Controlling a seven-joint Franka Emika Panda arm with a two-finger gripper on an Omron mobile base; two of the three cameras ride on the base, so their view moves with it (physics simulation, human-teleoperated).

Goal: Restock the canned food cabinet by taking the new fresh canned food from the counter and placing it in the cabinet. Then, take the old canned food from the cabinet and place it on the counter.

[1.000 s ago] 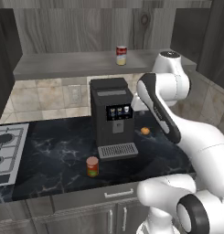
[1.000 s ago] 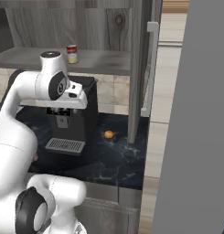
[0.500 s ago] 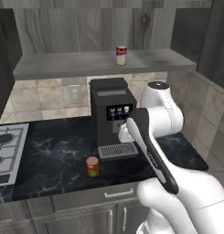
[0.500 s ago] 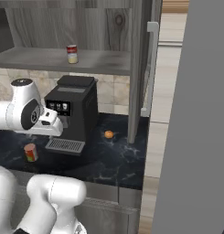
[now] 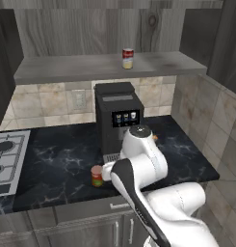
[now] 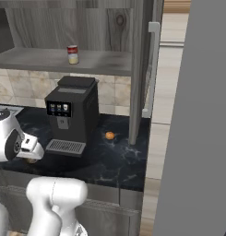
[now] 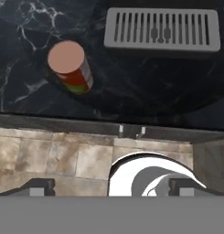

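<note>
One new fresh canned food (image 7: 71,66), beyond open end effector (image 7: 111,186)

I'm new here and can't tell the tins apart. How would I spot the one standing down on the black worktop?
Find the black coffee machine on the dark marble counter. In front of its grey drip tray, near the counter's front edge, stands a small can. Its red-orange label with a green band sets it apart from the red-and-cream can on the shelf.
</note>
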